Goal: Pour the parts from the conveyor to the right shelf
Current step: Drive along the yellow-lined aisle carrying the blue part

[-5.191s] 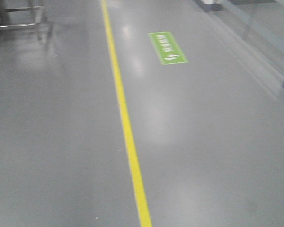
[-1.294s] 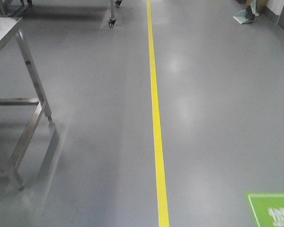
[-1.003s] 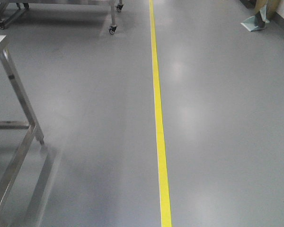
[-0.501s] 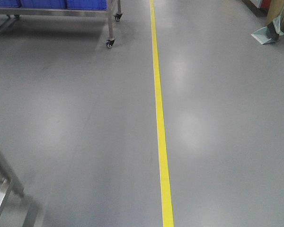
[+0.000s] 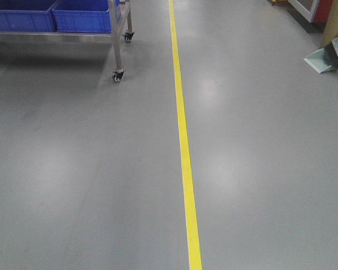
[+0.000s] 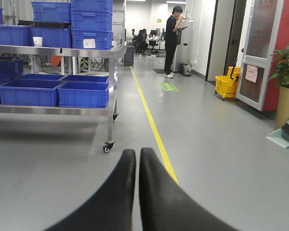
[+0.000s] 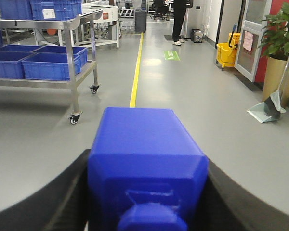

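While the right gripper (image 7: 148, 195) clamps the blue block (image 7: 147, 159) between its fingers, the left gripper (image 6: 137, 153) is clenched, fingertips touching. Ahead and left of both, a steel rack (image 6: 109, 103) carries blue bins (image 6: 83, 94); their white labels (image 6: 89, 43) are unreadable and their contents cannot be told.

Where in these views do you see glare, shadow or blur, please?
Front view: sharp, with soft light patches on the floor and shadow under the cart. Left wrist view: crisp background, left gripper a dark, featureless shape. Right wrist view: block close up, its near knob soft; room behind sharp.
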Controlling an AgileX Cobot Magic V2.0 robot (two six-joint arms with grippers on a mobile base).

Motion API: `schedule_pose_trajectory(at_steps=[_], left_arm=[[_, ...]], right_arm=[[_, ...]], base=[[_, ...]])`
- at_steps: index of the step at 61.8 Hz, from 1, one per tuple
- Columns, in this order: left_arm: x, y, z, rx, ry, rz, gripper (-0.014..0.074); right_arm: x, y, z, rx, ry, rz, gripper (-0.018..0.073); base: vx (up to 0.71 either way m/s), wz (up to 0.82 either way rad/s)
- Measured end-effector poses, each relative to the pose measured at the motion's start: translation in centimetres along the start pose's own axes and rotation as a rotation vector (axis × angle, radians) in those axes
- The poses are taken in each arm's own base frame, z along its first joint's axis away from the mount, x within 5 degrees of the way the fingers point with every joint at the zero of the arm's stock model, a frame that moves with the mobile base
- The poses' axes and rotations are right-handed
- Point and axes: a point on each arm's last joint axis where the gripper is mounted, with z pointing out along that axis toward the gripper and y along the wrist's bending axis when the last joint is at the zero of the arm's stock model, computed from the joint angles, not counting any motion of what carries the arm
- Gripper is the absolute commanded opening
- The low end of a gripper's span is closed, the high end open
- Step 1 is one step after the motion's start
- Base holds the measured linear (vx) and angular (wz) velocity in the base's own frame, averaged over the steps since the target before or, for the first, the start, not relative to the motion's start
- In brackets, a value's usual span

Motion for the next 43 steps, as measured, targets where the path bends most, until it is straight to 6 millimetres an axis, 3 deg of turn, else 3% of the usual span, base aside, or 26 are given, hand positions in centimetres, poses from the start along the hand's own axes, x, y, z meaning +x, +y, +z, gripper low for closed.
schedule_pose_trajectory(at_steps=[43], left_arm=[[0.00,0.00,0.00,0.000,0.000,0.000,-0.0006]], right_arm=[[0.00,0.00,0.00,0.000,0.000,0.000,-0.0009]], base=[[0.84,0.01]])
